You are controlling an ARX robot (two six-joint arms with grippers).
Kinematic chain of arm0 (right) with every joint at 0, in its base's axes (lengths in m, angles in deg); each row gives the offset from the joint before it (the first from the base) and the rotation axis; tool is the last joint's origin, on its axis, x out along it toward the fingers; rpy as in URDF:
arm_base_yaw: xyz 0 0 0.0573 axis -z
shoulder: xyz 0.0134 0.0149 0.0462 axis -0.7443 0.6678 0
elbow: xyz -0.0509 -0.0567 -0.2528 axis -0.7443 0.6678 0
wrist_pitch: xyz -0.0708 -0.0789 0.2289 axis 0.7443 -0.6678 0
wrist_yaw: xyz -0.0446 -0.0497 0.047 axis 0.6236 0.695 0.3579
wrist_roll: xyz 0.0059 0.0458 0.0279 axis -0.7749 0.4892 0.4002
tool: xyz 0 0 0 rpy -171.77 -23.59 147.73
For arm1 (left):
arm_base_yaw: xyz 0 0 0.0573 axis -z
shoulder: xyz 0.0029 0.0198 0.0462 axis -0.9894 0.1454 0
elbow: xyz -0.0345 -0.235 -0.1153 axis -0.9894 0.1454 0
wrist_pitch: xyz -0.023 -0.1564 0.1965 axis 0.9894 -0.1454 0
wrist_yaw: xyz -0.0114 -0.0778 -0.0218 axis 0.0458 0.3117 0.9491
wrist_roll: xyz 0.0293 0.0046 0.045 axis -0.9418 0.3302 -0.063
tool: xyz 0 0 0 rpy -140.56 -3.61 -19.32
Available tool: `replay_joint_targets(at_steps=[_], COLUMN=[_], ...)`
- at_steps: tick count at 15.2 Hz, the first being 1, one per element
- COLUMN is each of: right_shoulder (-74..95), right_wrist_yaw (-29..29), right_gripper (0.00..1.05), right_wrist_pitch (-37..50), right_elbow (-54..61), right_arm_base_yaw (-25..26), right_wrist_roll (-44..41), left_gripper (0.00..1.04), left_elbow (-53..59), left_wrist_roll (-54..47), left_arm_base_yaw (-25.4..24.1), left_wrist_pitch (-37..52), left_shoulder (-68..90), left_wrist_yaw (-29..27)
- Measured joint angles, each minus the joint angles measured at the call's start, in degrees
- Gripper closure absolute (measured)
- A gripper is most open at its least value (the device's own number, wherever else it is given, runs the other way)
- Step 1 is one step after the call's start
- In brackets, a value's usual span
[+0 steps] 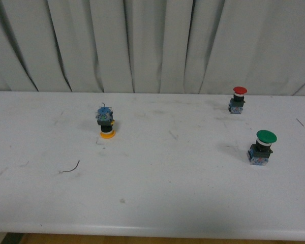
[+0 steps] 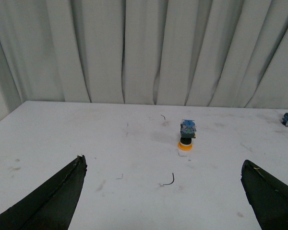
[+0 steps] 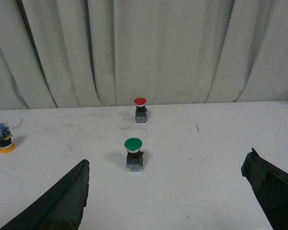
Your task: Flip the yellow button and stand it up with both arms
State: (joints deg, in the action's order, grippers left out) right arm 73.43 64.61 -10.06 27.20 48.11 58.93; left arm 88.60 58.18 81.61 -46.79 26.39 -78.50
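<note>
Black pointed fingers frame both wrist views: the left gripper [image 2: 163,162] and the right gripper [image 3: 168,158] each have their jaws spread wide with nothing between them, over the white table [image 1: 157,203]. Toward the front edge, on the left, lies a thin curl of dark wire [image 1: 71,168]. Further back on the right the green button [image 1: 264,146] stands cap up. On the left the yellow button [image 1: 107,124] sits upside down, resting on its yellow cap with the blue block on top. Farthest back the red button [image 1: 238,99] stands upright near the pale curtain [image 1: 152,46].
</note>
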Motion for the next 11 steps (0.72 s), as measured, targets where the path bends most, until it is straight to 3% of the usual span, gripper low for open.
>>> replay_joint_targets(at_steps=[11], right_shoulder=[0.0], right_wrist_yaw=[0.0], right_gripper=[0.07], right_wrist_pitch=[0.0], right_elbow=[0.0], right_arm_base_yaw=[0.0], right_wrist_roll=[0.0], left_gripper=[0.07], left_elbow=[0.0], left_wrist_roll=[0.0], left_arm_base_yaw=[0.0], left_wrist_pitch=[0.0], left_shoulder=[0.0], left_wrist_yaw=[0.0])
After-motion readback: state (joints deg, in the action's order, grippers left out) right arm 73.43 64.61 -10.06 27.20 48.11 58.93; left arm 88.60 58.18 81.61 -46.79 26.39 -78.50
